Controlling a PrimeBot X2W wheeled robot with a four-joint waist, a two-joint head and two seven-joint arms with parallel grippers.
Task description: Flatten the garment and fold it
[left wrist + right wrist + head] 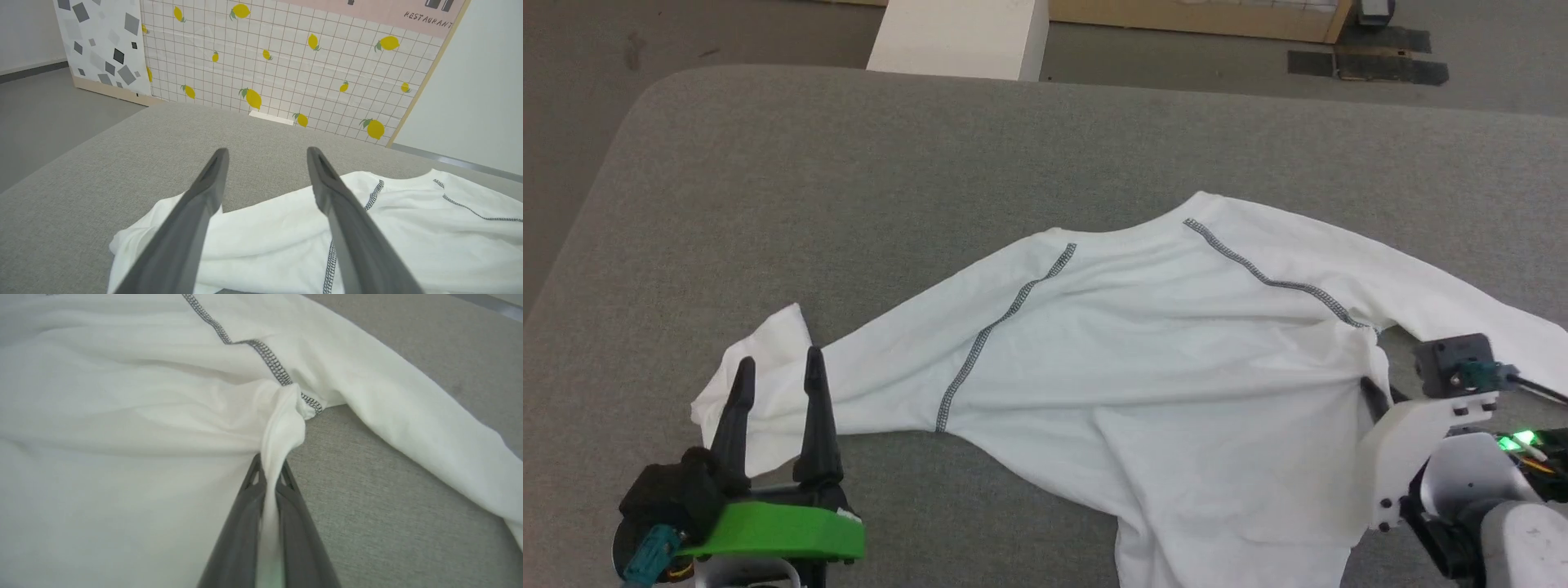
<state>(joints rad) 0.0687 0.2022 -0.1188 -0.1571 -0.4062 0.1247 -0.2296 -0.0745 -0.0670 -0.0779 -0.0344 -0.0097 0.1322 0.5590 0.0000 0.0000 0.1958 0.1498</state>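
- Pinching a bunched fold of the garment [1176, 367] beside an armpit seam, the right gripper [270, 469] is clamped on cloth.
- The left gripper [778, 359] hangs with its fingers spread over a sleeve end.
- The garment lies across the grey table [849, 147]. Thin and limp, it will likely stretch and drag, so seams and cuffs look the best places to hold.

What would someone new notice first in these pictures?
The white shirt sprawled across the grey table, with dark zigzag seams showing, draws the eye first. On the right, the right end effector is shut on a pinch of fabric by the shirt's underarm. At the lower left, the left end effector stands open above the sleeve end.
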